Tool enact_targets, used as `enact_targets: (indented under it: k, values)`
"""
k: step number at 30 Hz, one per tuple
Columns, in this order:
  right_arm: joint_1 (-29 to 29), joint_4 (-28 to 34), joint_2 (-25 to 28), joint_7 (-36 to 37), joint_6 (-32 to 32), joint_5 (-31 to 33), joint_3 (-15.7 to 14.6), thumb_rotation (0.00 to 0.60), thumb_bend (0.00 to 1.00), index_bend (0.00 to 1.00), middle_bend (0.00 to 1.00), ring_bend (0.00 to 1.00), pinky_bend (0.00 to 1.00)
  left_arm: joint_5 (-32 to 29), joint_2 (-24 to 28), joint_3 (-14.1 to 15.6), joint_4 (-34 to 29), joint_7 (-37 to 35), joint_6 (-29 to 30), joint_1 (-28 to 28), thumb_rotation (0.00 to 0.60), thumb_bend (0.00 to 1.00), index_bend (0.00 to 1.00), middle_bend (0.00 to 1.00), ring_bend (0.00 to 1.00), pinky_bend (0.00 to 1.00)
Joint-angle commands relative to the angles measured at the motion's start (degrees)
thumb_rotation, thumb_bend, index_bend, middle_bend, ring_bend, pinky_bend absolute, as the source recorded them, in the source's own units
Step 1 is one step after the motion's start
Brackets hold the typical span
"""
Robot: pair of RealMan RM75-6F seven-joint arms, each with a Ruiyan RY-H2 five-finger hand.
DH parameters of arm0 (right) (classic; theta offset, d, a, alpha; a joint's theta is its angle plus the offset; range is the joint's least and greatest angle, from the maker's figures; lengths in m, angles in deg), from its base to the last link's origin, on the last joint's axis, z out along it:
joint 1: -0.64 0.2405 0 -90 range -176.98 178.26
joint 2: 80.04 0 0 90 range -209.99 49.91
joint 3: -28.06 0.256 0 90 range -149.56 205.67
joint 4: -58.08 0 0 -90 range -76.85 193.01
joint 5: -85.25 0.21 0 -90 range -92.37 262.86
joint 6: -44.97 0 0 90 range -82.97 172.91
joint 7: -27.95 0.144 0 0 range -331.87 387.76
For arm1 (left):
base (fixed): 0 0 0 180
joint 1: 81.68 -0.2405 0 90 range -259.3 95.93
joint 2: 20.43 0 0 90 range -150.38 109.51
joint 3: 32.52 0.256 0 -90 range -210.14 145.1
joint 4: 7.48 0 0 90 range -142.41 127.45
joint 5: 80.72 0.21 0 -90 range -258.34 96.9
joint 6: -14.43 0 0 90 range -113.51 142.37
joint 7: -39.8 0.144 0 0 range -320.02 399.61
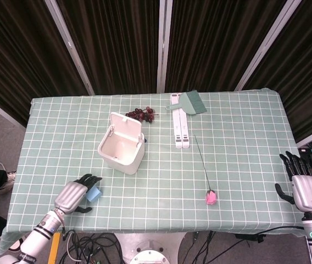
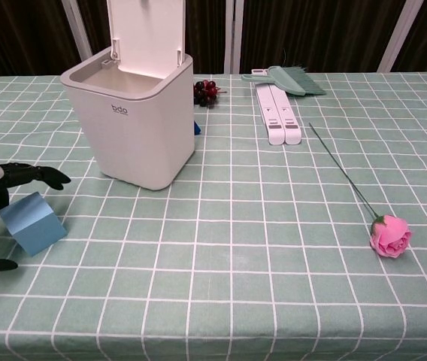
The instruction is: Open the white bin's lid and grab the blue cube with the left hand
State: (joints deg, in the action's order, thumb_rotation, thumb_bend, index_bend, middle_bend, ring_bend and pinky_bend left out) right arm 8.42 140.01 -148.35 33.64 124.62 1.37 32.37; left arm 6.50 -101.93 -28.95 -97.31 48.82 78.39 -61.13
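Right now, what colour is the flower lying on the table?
The rose is pink, with a thin dark stem. The chest view shows it best.
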Motion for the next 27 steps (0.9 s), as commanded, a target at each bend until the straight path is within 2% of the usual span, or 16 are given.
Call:
enact_targets:
  k: [1,8,16,21,27]
  values:
    - [0.04,0.01,0.02,0.01,-0.07,0.00,-0.03,0.600,0.28,0.00,0.00,0.00,0.00,0.06,-0.71,-0.09,0.67,0.37,0.32,-0.01,0.600,0.17,0.19,0.24,0.20,0.52]
    - [-0.01,0.07,0.26,0.19,-0.35,0.10,-0.22,0.600,0.28,0.00,0.00,0.00,0.00,1.30,-2.52,-0.38,2.31,0.57,2.19,-0.12,0.600,0.22,0.38,0.41,0.38,0.65]
    - [0.01,0.40,0.35,-0.04,-0.19,0.00,-0.19,0.600,0.28,0.00,0.00,0.00,0.00,1.74,-2.41,-0.35,2.04,0.88,3.67,-0.52,0.600,0.26,0.47,0.47,0.45,0.70]
    - [0.05,0.68,0.44,-0.38,-0.07,-0.06,-0.15,0.600,0.28,0.00,0.00,0.00,0.00,3.42,2.15,-1.59,-2.95,2.84,8.24,-1.23,0.600,0.26,0.47,0.48,0.45,0.70]
    - [0.04,0.68,0.38,-0.36,0.11,-0.06,-0.06,0.600,0.28,0.00,0.00,0.00,0.00,3.72,11.39,-7.13,-12.02,5.38,14.62,-1.26,0.600,0.26,0.47,0.48,0.45,0.70]
